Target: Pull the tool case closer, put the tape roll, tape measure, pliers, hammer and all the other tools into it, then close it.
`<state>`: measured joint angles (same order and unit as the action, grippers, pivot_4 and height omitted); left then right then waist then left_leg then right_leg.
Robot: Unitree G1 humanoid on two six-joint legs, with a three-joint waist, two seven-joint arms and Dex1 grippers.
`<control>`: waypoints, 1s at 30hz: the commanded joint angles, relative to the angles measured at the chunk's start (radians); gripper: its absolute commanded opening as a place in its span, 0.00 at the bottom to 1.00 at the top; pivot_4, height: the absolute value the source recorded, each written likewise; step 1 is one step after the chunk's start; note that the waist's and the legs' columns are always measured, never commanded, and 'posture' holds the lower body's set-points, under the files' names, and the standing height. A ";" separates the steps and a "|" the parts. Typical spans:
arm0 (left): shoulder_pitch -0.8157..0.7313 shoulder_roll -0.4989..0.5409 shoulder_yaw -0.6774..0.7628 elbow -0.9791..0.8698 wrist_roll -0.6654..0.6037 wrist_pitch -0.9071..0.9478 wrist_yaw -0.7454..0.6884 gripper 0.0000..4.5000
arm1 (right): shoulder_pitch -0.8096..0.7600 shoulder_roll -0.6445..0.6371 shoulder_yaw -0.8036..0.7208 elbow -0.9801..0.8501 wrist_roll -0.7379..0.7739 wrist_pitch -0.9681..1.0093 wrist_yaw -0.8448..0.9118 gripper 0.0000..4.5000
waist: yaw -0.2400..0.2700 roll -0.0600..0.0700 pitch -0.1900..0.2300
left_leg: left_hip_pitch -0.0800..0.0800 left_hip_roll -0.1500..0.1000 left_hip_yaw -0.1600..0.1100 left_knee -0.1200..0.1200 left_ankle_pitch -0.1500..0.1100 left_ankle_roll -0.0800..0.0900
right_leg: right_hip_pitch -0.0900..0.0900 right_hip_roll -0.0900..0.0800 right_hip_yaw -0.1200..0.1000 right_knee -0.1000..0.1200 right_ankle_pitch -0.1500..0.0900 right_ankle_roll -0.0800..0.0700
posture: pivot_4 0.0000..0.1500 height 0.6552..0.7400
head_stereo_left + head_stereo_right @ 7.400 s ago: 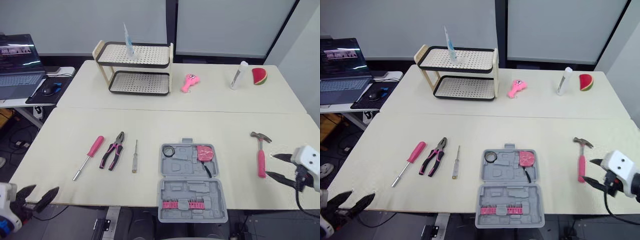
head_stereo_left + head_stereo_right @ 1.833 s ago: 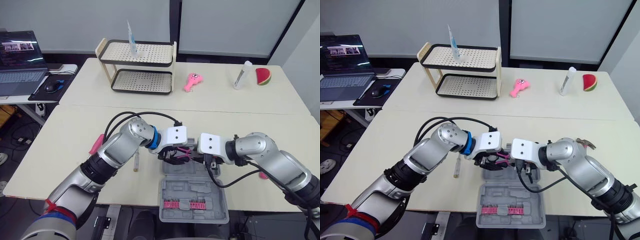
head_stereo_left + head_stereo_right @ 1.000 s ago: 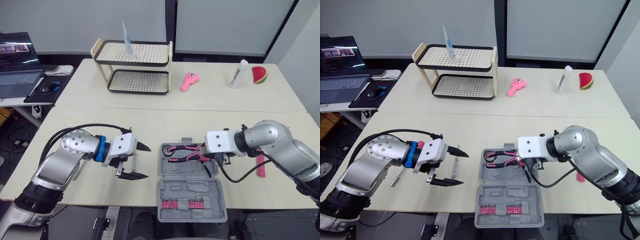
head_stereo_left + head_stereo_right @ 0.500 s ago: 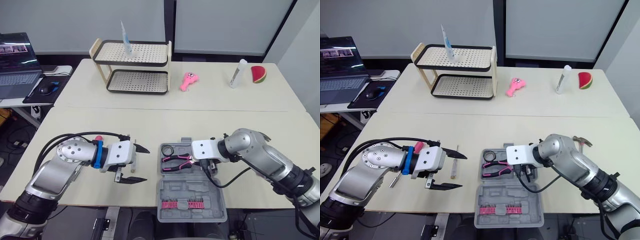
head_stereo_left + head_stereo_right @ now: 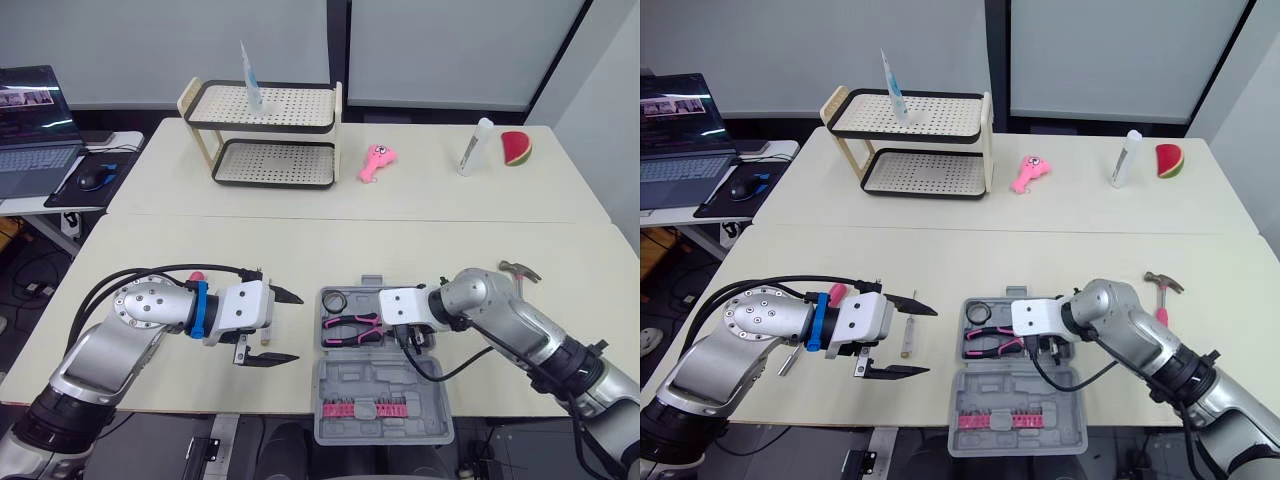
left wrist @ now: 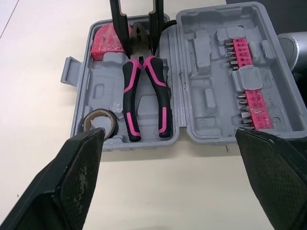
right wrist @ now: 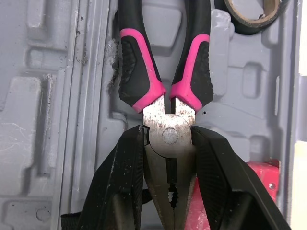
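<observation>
Your grey plastic tool case (image 5: 385,385) lies open at the near edge of the cream table (image 5: 300,250), between the two arms. Its far half holds the black tape roll (image 5: 335,301) in one corner, the pink tape measure (image 6: 106,40) in the other, and the pink-and-black pliers (image 6: 130,96) lying flat between them. The near half carries a row of pink bits (image 5: 372,409). Your right gripper (image 7: 168,136) is down in the far half with its fingers narrowed against the pliers' steel head. Your left gripper (image 5: 298,327) hovers just beside the case with its fingers wide and holding nothing, above a slim pale-handled screwdriver (image 5: 908,335). The pink-handled hammer (image 5: 1163,283) and the pink-handled screwdriver (image 5: 836,292) lie on the table outside the case.
</observation>
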<state>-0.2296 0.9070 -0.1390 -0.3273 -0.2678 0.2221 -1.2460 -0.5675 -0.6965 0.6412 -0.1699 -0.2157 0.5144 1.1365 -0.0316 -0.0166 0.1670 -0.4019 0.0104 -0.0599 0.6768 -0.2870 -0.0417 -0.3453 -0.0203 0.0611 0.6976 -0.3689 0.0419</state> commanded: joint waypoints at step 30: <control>-0.010 -0.007 0.030 -0.036 -0.009 0.048 0.070 1.00 | 0.036 0.195 -0.102 0.040 0.102 0.003 -0.143 0.08 | -0.001 0.000 0.000 | 0.000 0.000 0.000 0.000 0.000 0.000 | 0.000 0.000 0.000 0.000 0.000 0.000 | 1.00 1.00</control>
<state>-0.2435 0.9010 -0.1394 -0.3384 -0.2664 0.2799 -1.1866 -0.5289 -0.5075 0.5367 -0.1260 -0.1059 0.5372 1.0012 -0.0323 -0.0165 0.1670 -0.4018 0.0105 -0.0598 0.6768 -0.2870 -0.0417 -0.3458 -0.0200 0.0610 0.6981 -0.3689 0.0419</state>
